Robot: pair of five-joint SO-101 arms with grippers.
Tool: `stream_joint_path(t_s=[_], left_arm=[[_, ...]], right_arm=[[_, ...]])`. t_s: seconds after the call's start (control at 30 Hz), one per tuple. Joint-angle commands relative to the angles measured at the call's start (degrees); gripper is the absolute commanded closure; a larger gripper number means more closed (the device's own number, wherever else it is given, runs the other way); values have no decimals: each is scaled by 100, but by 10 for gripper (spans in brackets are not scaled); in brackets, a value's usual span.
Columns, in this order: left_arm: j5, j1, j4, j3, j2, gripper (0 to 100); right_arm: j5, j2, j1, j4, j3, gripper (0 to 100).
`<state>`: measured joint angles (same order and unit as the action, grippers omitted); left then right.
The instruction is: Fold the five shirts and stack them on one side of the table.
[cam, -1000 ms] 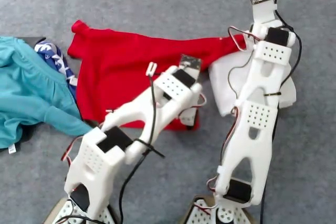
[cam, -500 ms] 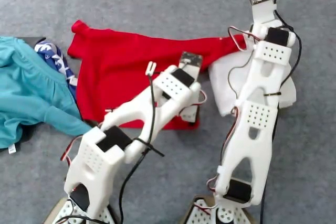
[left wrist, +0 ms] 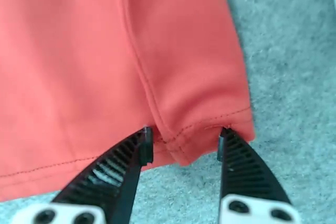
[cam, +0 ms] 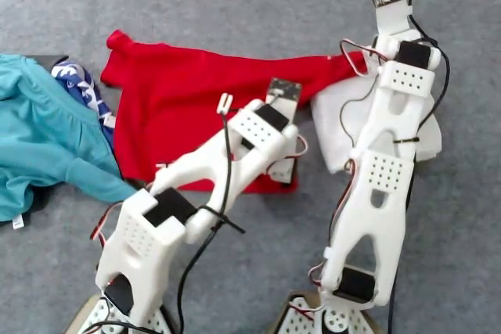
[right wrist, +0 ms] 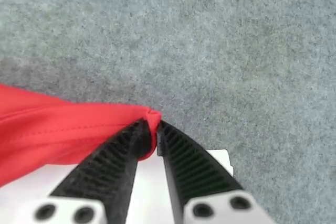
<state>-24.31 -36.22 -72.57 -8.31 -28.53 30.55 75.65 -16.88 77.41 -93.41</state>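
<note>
A red shirt lies spread on the grey table, one sleeve stretched toward the right arm. My left gripper is open, its jaws straddling the shirt's hem corner near the front right of the cloth; in the high view that gripper sits at that same corner. My right gripper is shut on the red sleeve tip, at the high view's upper right. A white folded shirt lies under the right arm. A teal shirt covers a blue patterned one at the left.
Grey felt table stretches behind the shirts and to the far right. The two arm bases stand at the front edge. A dark garment edge peeks out by the teal shirt.
The left gripper has edged slightly forward at the hem corner; the red cloth there shifted a little. The right arm has kept still with the sleeve.
</note>
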Motion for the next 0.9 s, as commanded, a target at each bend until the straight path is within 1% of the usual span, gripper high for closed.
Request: stream_joint_path(t_s=[0.0, 0.1, 0.43, 0.6, 0.73, 0.87], left_arm=[[-44, 22, 79, -22, 308, 830], [-35, 31, 114, -13, 299, 865], [-18, 22, 123, -13, 308, 870], [0, 40, 105, -48, 369, 934], [0, 48, -281, -356, 369, 963], [0, 48, -545, -725, 325, 964]], right_arm=[[44, -110, -53, -105, -233, 985], [44, -110, -53, -105, -233, 985], [44, -110, -70, -105, -233, 985], [44, -110, -70, -105, -233, 985], [44, -110, -79, -105, -233, 985], [44, -110, -79, -105, -233, 985]])
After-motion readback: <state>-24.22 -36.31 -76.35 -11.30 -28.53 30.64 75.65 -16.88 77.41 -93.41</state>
